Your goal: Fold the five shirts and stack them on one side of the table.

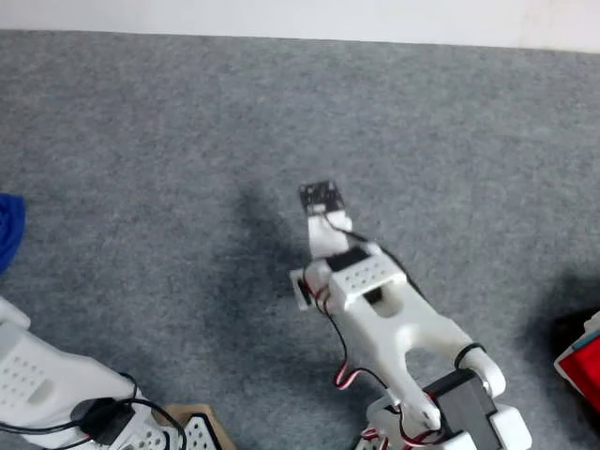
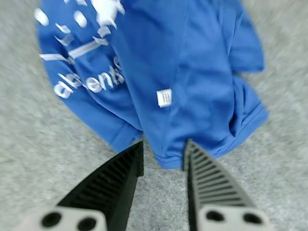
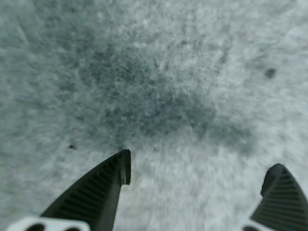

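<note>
The left fingers (image 2: pixel 163 155) are slightly spread and pinch nothing. The hem of the blue shirt (image 2: pixel 192 72) lies right at their tips, and the rest of the crumpled shirt extends away ahead of them. The right fingers (image 3: pixel 199 163) are spread wide over the bare grey counter (image 3: pixel 159 72), well apart from the shirt. We judge the left arm nearer, so the next pinch falls to it.
</note>
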Controlling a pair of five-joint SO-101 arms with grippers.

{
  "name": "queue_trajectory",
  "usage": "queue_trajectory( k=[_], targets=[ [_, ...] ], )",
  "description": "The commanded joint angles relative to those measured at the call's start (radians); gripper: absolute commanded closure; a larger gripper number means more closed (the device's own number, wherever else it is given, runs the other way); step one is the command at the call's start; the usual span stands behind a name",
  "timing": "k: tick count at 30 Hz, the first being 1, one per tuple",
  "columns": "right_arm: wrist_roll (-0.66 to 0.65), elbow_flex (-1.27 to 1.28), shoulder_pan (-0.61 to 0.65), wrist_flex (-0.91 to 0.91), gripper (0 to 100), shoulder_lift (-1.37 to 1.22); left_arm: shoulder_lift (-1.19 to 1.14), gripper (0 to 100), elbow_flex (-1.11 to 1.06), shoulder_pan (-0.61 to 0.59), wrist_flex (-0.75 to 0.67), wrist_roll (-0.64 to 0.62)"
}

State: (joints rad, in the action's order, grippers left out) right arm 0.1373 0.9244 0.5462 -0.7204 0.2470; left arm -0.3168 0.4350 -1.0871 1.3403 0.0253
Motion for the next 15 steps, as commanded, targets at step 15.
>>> queue_trajectory(
  k=[15],
  targets=[
    [-0.061,0.058,-0.019,0.143,59.1,0.038,0.008,83,-0.455,0.038,-0.351,0.008]
  ],
)
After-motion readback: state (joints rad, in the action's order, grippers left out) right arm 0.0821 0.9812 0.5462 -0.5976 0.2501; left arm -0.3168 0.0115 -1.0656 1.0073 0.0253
